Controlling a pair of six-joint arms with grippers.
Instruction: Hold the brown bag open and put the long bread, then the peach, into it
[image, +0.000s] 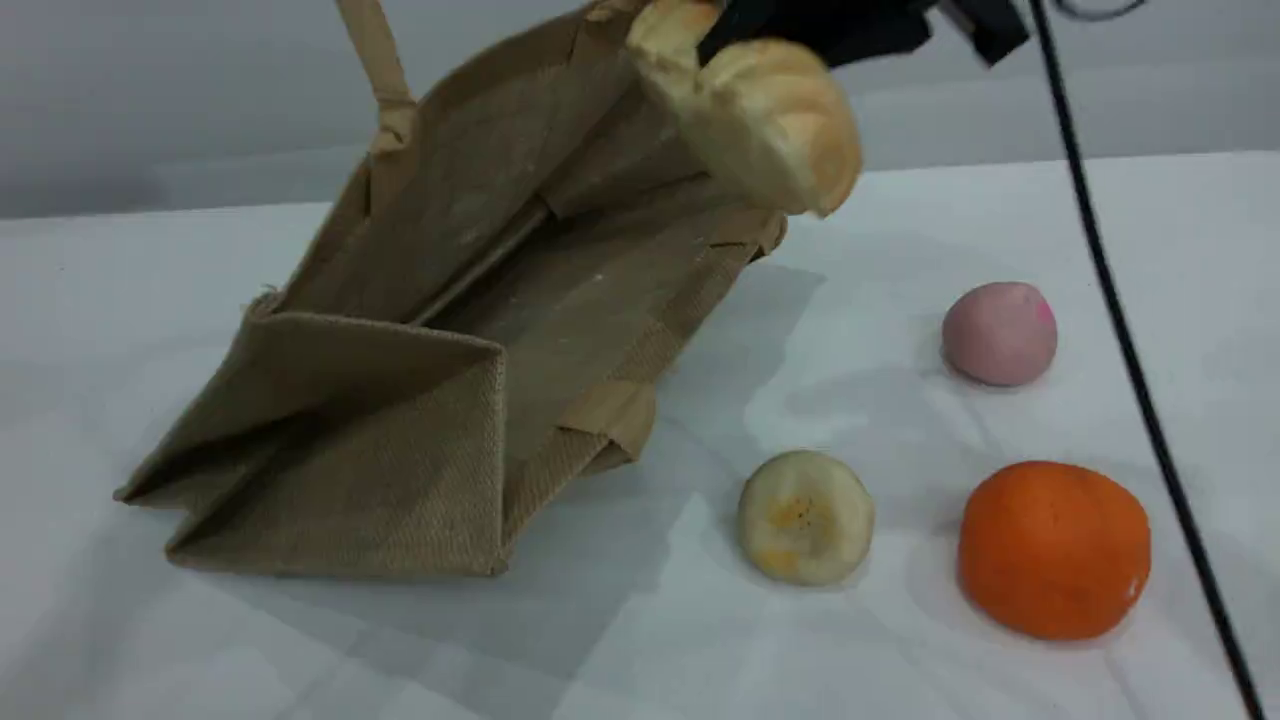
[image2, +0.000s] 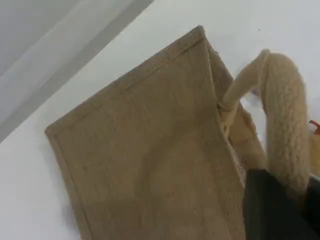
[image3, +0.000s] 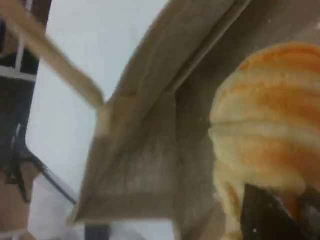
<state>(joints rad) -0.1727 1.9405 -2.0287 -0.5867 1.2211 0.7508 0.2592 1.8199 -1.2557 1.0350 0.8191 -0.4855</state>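
Observation:
The brown bag (image: 440, 330) leans on the table with its mouth open toward the upper right. One beige handle (image: 378, 70) is pulled straight up past the top edge. In the left wrist view my left gripper (image2: 280, 210) is shut on that handle (image2: 285, 115), with the bag's side (image2: 150, 150) below it. My right gripper (image: 820, 25) is shut on the long bread (image: 760, 115) and holds it in the air at the bag's mouth. The right wrist view shows the ridged bread (image3: 265, 135) in front of the bag's inside (image3: 150, 150). The peach (image: 1000, 333) lies on the table to the right.
A pale banana slice (image: 805, 517) and an orange ball (image: 1055, 548) lie at the front right, near the peach. A black cable (image: 1130, 350) hangs down across the right side. The white table (image: 150, 300) ends at a grey wall behind.

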